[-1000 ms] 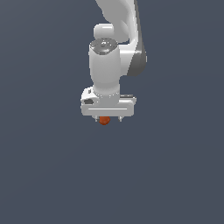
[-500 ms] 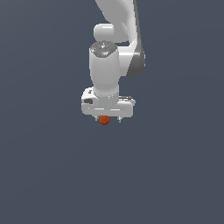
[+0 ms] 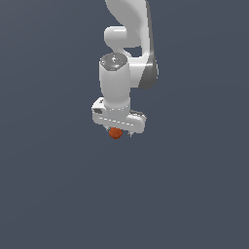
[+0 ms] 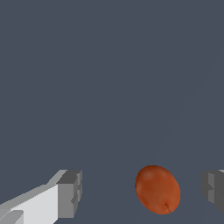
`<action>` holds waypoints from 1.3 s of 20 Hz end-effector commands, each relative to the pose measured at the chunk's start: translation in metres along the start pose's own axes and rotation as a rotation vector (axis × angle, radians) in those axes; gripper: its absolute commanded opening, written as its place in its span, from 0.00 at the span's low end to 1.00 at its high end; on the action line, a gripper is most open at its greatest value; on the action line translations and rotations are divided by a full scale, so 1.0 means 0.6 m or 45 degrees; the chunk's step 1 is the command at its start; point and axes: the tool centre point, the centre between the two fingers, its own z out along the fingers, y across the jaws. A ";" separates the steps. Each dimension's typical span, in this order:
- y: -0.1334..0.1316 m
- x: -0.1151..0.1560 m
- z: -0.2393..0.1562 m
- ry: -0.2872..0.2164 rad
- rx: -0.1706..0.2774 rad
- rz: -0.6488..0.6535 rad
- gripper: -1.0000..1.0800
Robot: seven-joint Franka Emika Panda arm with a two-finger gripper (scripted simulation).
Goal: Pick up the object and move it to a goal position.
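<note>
While the white arm [image 3: 127, 48] was seen descending from 12 o'clock in the exterior view, the gripper [image 3: 119, 132] was found just above the middle of the frame, pointed downward. The small orange-red ball [image 3: 115, 133] was seen directly beneath the gripper's body, towards its 7 o'clock corner, partly tucked under the white housing. A plain dark grey-blue background [image 3: 194, 194] was shown all around, with no seam or edge to be made out.

In the wrist view, the ball [image 4: 157, 189] was shown as a smooth, slightly oval shape between the 2 fingers. One grey fingertip [image 4: 70, 194], on a white finger body, was seen at about 9 o'clock from the ball with a clear gap between them. The other fingertip [image 4: 213, 187] was seen at 3 o'clock from the ball, cut off by the frame edge, also with a visible strip of background between pad and ball. The jaws were therefore shown spread wider than the ball, with neither pad touching it. Whether the ball was resting on a surface or off it could not be told, as no shadow or contact line was visible in either view.
</note>
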 end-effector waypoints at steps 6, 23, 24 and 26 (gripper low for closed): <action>0.023 -0.035 0.036 -0.019 -0.012 0.278 0.96; 0.078 -0.117 0.102 -0.044 -0.055 0.879 0.96; 0.080 -0.120 0.104 -0.045 -0.057 0.903 0.96; 0.085 -0.127 0.108 -0.045 -0.061 0.946 0.96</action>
